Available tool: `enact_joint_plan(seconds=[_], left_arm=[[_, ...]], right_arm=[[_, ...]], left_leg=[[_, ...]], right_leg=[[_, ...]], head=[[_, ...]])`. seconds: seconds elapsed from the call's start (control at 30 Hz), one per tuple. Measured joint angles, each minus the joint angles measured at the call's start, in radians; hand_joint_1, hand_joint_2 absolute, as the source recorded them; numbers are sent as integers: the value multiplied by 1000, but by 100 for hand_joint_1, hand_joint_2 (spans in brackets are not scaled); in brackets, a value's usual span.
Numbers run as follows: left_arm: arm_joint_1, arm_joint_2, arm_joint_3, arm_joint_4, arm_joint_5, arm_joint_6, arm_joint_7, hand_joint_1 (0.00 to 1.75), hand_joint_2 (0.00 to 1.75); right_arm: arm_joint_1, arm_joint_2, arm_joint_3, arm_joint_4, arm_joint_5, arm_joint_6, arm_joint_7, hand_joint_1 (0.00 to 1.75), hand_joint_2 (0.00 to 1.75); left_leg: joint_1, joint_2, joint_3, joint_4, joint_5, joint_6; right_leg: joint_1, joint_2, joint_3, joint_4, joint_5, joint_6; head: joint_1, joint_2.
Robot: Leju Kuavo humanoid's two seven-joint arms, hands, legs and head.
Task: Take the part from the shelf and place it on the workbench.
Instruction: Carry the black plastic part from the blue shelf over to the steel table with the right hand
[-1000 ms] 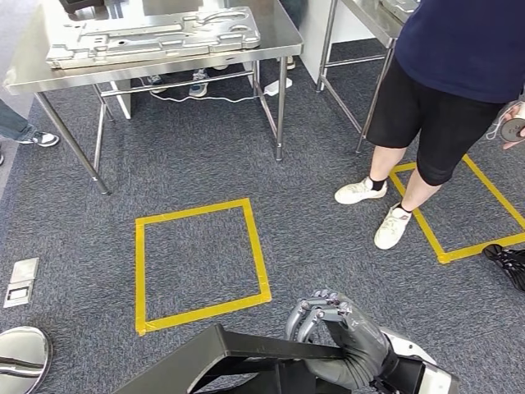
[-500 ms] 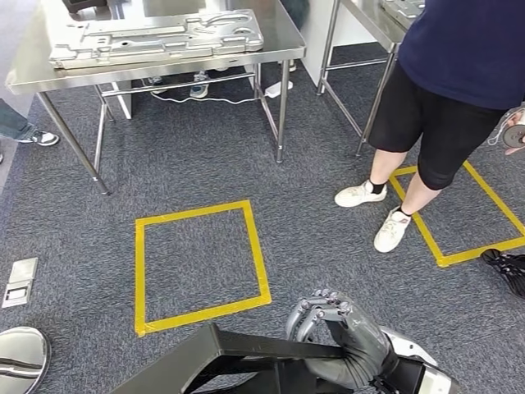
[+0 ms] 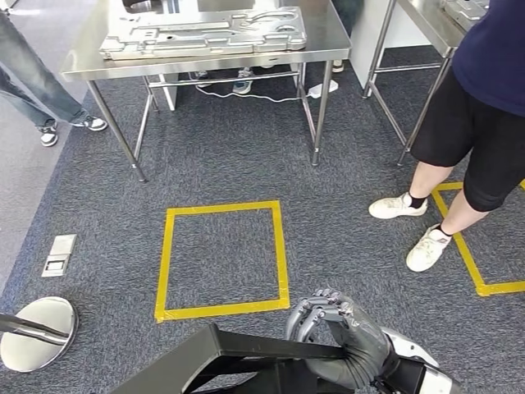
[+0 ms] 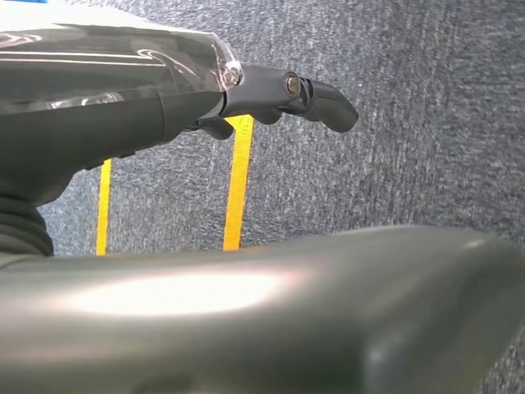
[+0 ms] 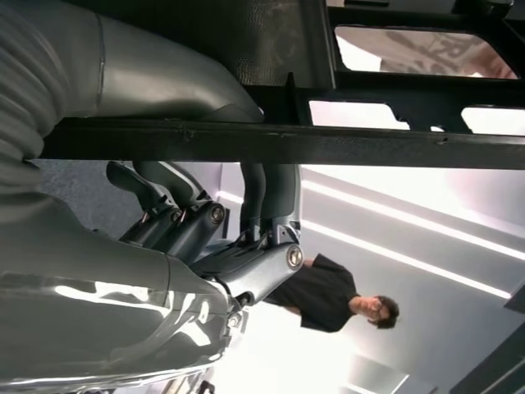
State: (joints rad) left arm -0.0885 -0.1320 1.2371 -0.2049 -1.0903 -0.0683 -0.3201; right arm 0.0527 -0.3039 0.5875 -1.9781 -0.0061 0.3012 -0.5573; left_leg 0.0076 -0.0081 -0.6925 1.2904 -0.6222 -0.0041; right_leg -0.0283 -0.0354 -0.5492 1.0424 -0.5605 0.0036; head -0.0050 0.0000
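Whole view swung since a second ago: camera turning, steel bench (image 3: 334,41) now nearer centre. Right hand (image 3: 347,341) fingers gripping black frame part (image 3: 248,357), carried low; left hand (image 4: 185,107) grip unclear. Delivery pending.

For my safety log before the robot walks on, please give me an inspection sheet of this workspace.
Surface: steel table, carrying a large metal plate.
Job's things: black frame, held low before the robot.
Clutter: floor socket, round metal base.
Hands: right hand grips the black frame; left hand grip unclear.
Cables: white cable under the table.
Surroundings: person at right, yellow tape square on carpet.
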Motion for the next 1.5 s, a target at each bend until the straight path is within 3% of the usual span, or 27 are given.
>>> enact_joint_plan(seconds=[0.07, 0.13, 0.23, 0.3, 0.37, 0.43, 0.57, 0.67, 0.77, 0.83, 0.9, 0.93, 0.97, 1.0, 1.07, 1.13, 1.3, 1.37, 1.43, 1.47, 1.5], left_arm=[[2, 0, 0, 0, 0, 0, 0, 0, 175], [2, 1, 0, 0, 0, 0, 0, 0, 175], [2, 1, 0, 0, 0, 0, 0, 0, 175], [3, 1, 0, 0, 0, 0, 0, 0, 175], [3, 0, 0, 0, 0, 0, -1, 0, 175], [2, 0, 0, 0, 0, 0, 0, 0, 175], [1, 0, 0, 0, 0, -1, 0, 0, 175], [1, 0, 0, 0, 0, -3, 0, 0, 175], [1, 0, 0, 0, 0, -3, 0, 0, 175], [0, 0, 0, 0, 0, -4, -1, 0, 175], [-2, 0, 0, 0, 0, -4, -1, 0, 175], [-2, 0, 0, 0, 0, -4, -1, 0, 175], [-1, 0, 1, 0, 0, -4, -1, 0, 175], [-1, 0, 1, 0, 0, -4, -1, 0, 175], [-1, 0, 1, 0, 0, -4, -1, 0, 175], [-2, 0, 1, 0, 0, -5, -1, 0, 175], [-2, 0, 1, 0, 0, -5, -1, 0, 175], [-4, 0, 1, 0, 0, -5, -1, 0, 175], [-3, 0, 1, 0, 0, -5, -1, 0, 175], [-2, 0, 1, 0, 0, -5, -1, 0, 175], [0, 0, 1, 0, 0, -5, -1, 0, 175]], right_arm=[[-1, 1, 0, 0, 0, 0, 0, 175, 175], [-1, 2, 0, -1, 0, 0, 0, 175, 175], [-1, 4, 0, -2, -1, 0, 0, 175, 175], [-3, 4, 0, -5, -3, 0, 0, 175, 175], [-5, 4, 0, -6, -4, 1, -1, 175, 175], [-6, 4, 0, -6, -5, 1, -1, 175, 175], [-5, 4, 0, -6, -7, 1, -1, 175, 175], [-6, 5, 0, -6, -7, 1, -1, 175, 175], [-6, 7, 0, -8, -8, 1, -1, 175, 175], [-6, 8, 0, -9, -9, 1, -1, 175, 175], [-3, 8, 0, -9, -10, 1, -2, 175, 175], [-1, 8, 0, -8, -10, 1, -2, 175, 175], [0, 8, 0, -8, -10, 1, -2, 175, 175], [1, 8, 0, -8, -11, 1, -2, 175, 175], [1, 8, 0, -8, -11, 1, -2, 175, 175], [1, 8, 0, -7, -11, 1, -2, 175, 175], [4, 10, 0, -7, -13, 1, -1, 175, 175], [4, 11, 0, -7, -13, 1, -1, 175, 175], [5, 11, 0, -7, -13, 1, -2, 175, 175], [5, 11, 0, -7, -13, 1, -2, 175, 175], [5, 12, 0, -7, -13, 1, -2, 175, 175]], left_leg=[[-4, 5, 55, -126, 78, 14], [-13, 13, 93, -214, 113, 31], [-19, 16, 101, -240, 103, 45], [-14, 13, 115, -257, 104, 34], [-11, 10, 125, -267, 104, 25], [-12, 10, 128, -266, 101, 31], [-16, 11, 129, -265, 97, 36], [-20, 10, 128, -262, 95, 43], [-22, 9, 138, -277, 99, 65], [-16, 9, 153, -299, 110, 75], [-14, 8, 157, -305, 111, 78], [-14, 6, 158, -304, 109, 77], [-14, 4, 159, -302, 107, 74], [-13, 1, 161, -300, 103, 70], [-7, -6, 167, -289, 90, 56], [-7, -12, 164, -269, 73, 38], [-5, -13, 153, -243, 52, 20], [-3, -6, 114, -161, 8, 9], [-1, -3, 39, -24, -44, 2], [0, -3, 10, 22, -51, 1], [0, -2, -2, 31, -36, 2]], right_leg=[[1, -10, 13, -1, -9, 2], [2, -15, 18, -2, -14, 8], [3, -20, 20, -8, -15, 24], [7, -20, 32, -20, -10, 11], [9, -18, 45, -32, -7, -12], [9, -16, 52, -40, -10, -14], [7, -14, 56, -48, -6, -1], [1, -15, 59, -55, -3, 24], [-4, -12, 66, -65, -3, 51], [-2, 9, 46, -15, -35, 48], [-2, 27, -23, 114, -94, 42], [-2, 30, -62, 178, -113, 42], [-3, 31, -89, 216, -114, 43], [-4, 31, -97, 216, -93, 46], [-6, 32, -61, 111, -14, 51], [-7, 38, -23, 15, 29, 52], [-6, 37, -17, 0, 16, 24], [-8, 30, -13, -1, 12, 16], [-8, 25, -10, -1, 8, 11], [-8, 23, -7, -1, 6, 9], [-8, 23, -4, -1, 3, 9]], head=[[0, 0], [0, 0], [0, 0], [1, 0], [2, 0], [2, 0], [2, 0], [2, 0], [2, 0], [2, 0], [2, 0], [2, 0], [2, 0], [2, 0], [2, 0], [2, 0], [1, 0], [1, 0], [1, 0], [1, 0], [1, 0]])
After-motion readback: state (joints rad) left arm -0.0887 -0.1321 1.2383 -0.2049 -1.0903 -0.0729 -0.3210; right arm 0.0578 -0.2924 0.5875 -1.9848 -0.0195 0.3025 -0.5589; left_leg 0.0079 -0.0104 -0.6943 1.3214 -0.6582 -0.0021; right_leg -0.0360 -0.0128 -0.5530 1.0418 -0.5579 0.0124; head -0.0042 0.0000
